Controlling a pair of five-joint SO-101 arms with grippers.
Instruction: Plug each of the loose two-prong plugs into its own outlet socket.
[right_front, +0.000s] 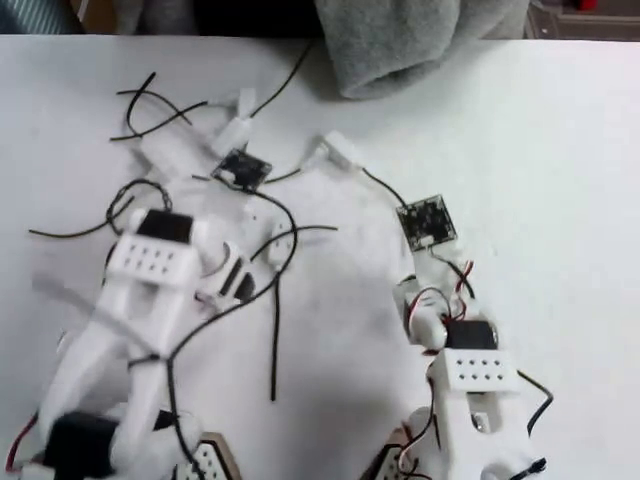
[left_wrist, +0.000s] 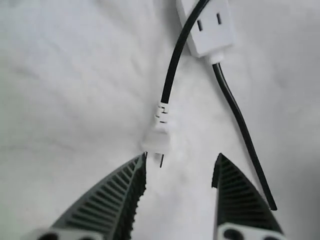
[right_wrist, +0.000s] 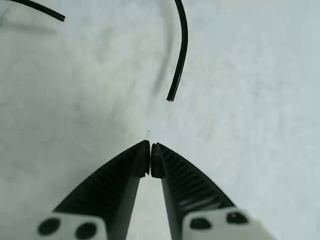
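The left hand (left_wrist: 180, 159) was a little over half open just above the desk (right_front: 560, 150), in the left half and nearer the front edge than the back. A white two-prong plug (left_wrist: 157, 142) lay flat on the desk at the mouth of that gap. It was not centred: it sat close against one fingertip (left_wrist: 140, 165), and most of the opening beside it was bare desk.

The plug's long axis ran roughly in line with the reach of the hand. Its prongs pointed back toward the hand, and its black cord (left_wrist: 172, 70) led away toward the middle of the desk. Farther along that line lay a white outlet socket (left_wrist: 210, 25) with its two slots facing up and its own thicker cord trailing past the other finger. The prongs therefore faced away from the socket they would probably have to enter.

By my reading, the next move depended on that offset. The hand would need to shift sideways to bring the plug body between the fingers before closing, and the plug would then have to be turned end for end.

The right hand (right_wrist: 150, 147) was pressed together and held nothing. It sat over bare desk with a loose cord end (right_wrist: 171, 96) ahead of it. The left arm was clearly the nearer one to this plug.
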